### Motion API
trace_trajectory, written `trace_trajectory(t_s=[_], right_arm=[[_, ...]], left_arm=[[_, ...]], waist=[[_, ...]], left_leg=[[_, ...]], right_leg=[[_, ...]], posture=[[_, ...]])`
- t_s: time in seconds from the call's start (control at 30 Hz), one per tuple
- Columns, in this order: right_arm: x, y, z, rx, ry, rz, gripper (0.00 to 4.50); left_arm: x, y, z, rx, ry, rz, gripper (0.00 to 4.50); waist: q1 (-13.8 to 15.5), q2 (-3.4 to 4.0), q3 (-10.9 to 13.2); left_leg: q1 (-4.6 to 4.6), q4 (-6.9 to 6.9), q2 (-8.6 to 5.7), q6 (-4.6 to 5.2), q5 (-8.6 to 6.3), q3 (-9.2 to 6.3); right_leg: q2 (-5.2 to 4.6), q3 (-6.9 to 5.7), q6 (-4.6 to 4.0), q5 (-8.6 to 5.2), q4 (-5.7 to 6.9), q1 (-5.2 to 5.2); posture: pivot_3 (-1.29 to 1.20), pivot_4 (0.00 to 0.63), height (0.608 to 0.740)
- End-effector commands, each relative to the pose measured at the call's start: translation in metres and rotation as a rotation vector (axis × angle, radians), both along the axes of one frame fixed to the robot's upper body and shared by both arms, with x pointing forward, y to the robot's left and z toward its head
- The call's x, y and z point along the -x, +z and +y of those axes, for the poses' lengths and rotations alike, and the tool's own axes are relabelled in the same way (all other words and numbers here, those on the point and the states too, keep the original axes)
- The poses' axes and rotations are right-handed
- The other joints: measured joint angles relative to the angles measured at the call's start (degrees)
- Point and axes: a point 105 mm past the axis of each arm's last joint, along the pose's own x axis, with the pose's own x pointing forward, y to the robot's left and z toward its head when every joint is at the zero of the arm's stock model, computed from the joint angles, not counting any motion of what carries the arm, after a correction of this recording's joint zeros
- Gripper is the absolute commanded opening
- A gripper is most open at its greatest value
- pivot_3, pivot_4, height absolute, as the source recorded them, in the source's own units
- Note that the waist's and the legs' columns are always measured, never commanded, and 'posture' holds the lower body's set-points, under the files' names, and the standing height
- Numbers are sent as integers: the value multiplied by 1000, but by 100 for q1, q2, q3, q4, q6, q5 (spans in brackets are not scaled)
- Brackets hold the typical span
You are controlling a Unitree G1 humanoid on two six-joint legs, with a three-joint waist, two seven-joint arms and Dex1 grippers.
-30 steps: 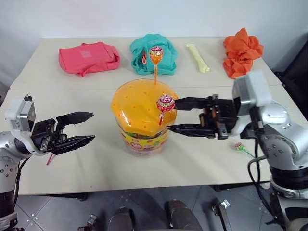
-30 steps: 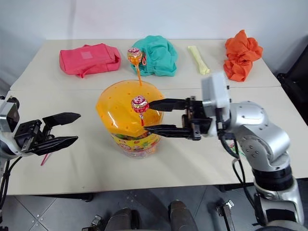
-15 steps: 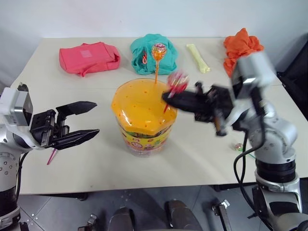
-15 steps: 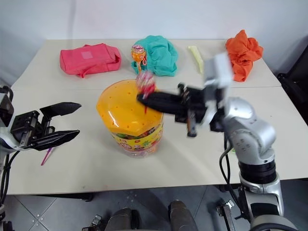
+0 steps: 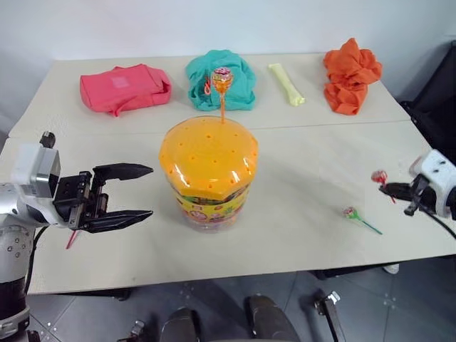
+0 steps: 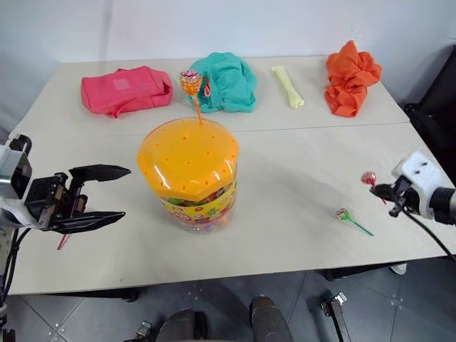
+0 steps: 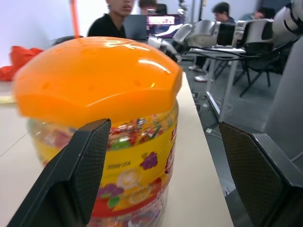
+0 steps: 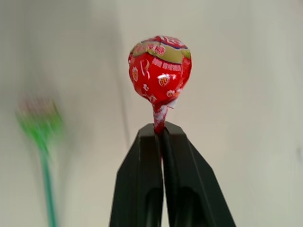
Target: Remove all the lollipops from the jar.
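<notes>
**Red lollipop held clear of the jar**

The table (image 5: pixel 313 171) carries the jar (image 5: pixel 208 173) at its middle, orange lid on, with an orange lollipop (image 5: pixel 221 80) standing in a hole at the lid's far edge. The left gripper (image 5: pixel 142 192) hangs beside the jar with its fingers spread wide, holding nothing. At the table's right edge the right gripper (image 8: pixel 162 135) pinches the stick of a red lollipop (image 8: pixel 160 68). A green lollipop (image 5: pixel 351 214) lies near it. A thin pink stick (image 5: pixel 72 239), perhaps another lollipop, shows under the left gripper.
</notes>
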Motion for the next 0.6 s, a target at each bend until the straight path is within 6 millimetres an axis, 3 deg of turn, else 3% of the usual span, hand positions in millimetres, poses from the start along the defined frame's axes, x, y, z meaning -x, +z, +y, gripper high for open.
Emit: trace_trajectory(t_s=[0.03,0.07,0.23,0.3,0.37,0.43,0.5,0.6], right_arm=[[-4,-8,-9,67,-8,-17,14],[-5,-11,-8,36,-14,-10,14],[-5,-6,2,-33,63,-31,1377],[-1,15,20,-117,188,-110,2117],[1,43,39,-201,300,-218,2348],[3,75,67,-315,425,-317,2348],[4,114,113,-475,569,-406,2348],[12,145,168,-633,733,-422,2348]], left_arm=[[2,5,0,-3,-4,-34,3885],[2,5,0,-3,-3,-30,3885],[2,8,2,2,8,-25,3885],[1,11,4,25,28,-21,3885],[0,13,8,49,54,-19,3885],[-1,15,14,82,88,-19,3885],[-5,17,21,142,139,-21,3885],[-9,19,28,213,194,-16,3885]], waist=[[-21,0,0],[-27,0,0],[-28,12,7],[-16,13,8],[-6,13,8],[-13,13,8],[-59,16,9],[-55,22,11]], left_leg=[[2,0,2,-1,0,0],[3,0,3,-1,-1,0],[4,2,4,-2,-1,-5],[4,3,4,-1,-1,-8],[4,3,3,-1,-1,-12],[4,4,4,-1,-1,-16],[7,4,20,-3,-2,-16],[16,4,50,-10,-3,-18]], right_leg=[[1,0,0,0,2,0],[0,-1,0,0,4,0],[-3,-2,0,0,11,-1],[-3,-2,1,0,11,0],[-3,-3,3,1,11,1],[-3,-4,4,2,12,3],[0,-4,3,2,16,3],[3,-4,3,2,31,2]], posture=[[0,150,740],[0,150,740],[0,150,740],[0,150,740],[0,150,740],[0,150,740],[0,150,740],[0,150,740]])
